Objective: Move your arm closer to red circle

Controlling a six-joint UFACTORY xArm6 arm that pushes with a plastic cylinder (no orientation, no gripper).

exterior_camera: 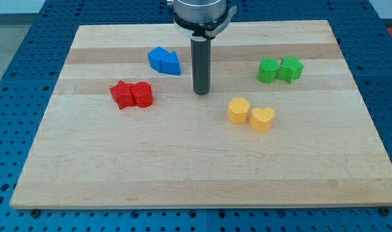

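Wooden desk [202,174] on blue pegboard. Slide the tool left and slightly nearer, slowly, stopping just short of the red circle [143,95] so it isn't knocked into the red star [123,95] touching its left side. Tool: a bare rod, nothing to open or close, holding nothing; my tip [201,93] stands right of the circle, apart, blue blocks [164,61] farther back.

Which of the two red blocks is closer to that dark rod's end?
The red circle, the round one on the view's right of the pair; the red star touches its far side from my tip.
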